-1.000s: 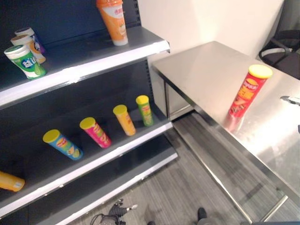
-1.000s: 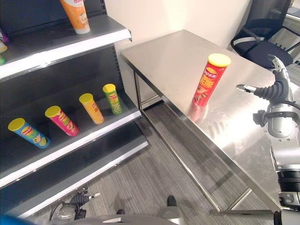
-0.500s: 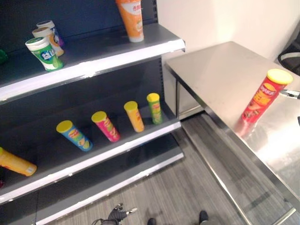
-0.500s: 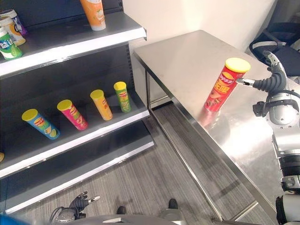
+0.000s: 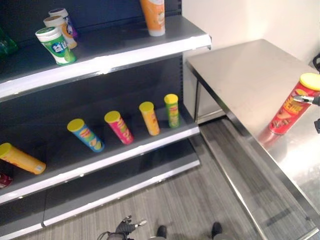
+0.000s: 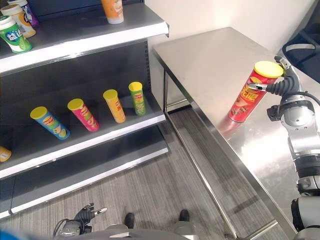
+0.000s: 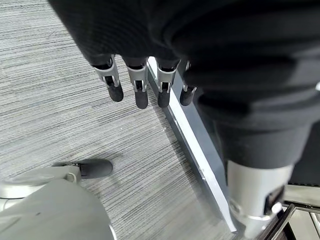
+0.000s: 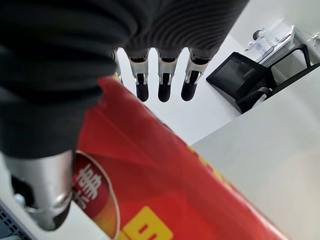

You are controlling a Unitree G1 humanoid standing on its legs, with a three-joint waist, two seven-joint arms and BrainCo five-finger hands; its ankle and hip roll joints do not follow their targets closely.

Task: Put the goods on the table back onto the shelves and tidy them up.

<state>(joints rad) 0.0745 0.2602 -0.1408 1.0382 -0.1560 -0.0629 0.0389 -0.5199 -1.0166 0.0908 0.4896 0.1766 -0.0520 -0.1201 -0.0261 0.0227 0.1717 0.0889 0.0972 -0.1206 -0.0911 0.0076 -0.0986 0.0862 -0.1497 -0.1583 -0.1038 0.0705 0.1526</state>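
Red crisp can upright on the steel surface; right hand beside its top, fingers straight, unclosed. Likely light, stiff, smooth and tippable: grasp mid-body. Left hand hangs relaxed over the floor

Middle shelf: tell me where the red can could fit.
The middle shelf is bare at its right end, between the green can and the shelf edge. A wider gap lies between the blue can and the orange can. The four cans between are closely spaced.
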